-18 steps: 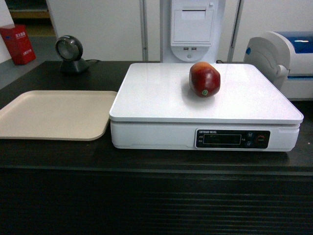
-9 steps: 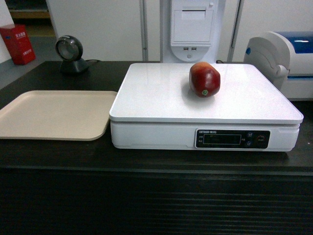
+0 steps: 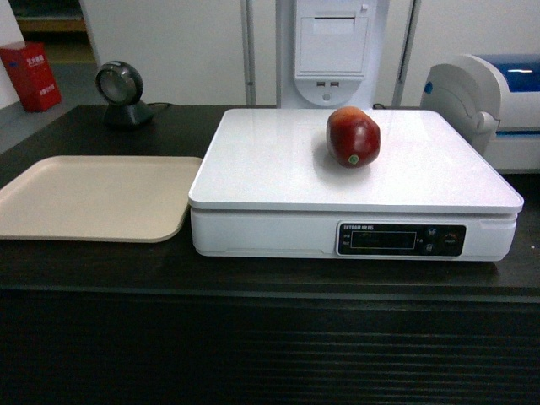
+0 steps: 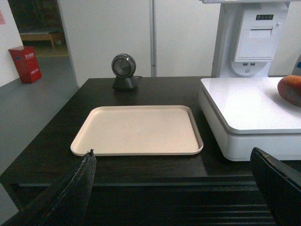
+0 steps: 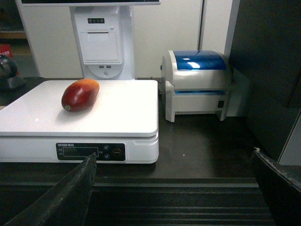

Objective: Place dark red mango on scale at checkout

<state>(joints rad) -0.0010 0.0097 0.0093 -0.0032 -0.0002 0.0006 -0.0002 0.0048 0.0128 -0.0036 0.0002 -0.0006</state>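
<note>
Looks pretty much done to me. The dark red mango (image 3: 353, 137) is lying on its side on the flat white platform of the scale (image 3: 278, 173), a bit right of middle and toward the back, with nothing touching it. In the right wrist view you can see its yellow-orange end pointing away toward the receipt printer tower (image 5: 99, 40). The scale sits on the black checkout worktop (image 3: 253, 278), just beside the beige tray (image 3: 93, 196), which has nothing on it.

Both arms are pulled back off the worktop. The left gripper (image 4: 181, 188) has its fingers (image 4: 77, 190) spread wide apart and holds nothing, and the right gripper (image 5: 181, 188) is the same, fingers (image 5: 75, 190) wide and empty. Neither shows in the head view.

What's left? Not much, I'd say. The scale's display (image 3: 384, 240) looks dark or too small to read, so I can't tell if a weight has registered. The white-and-blue label printer (image 5: 195, 84) and the round barcode scanner (image 3: 120, 91) sit well apart from the fruit.
</note>
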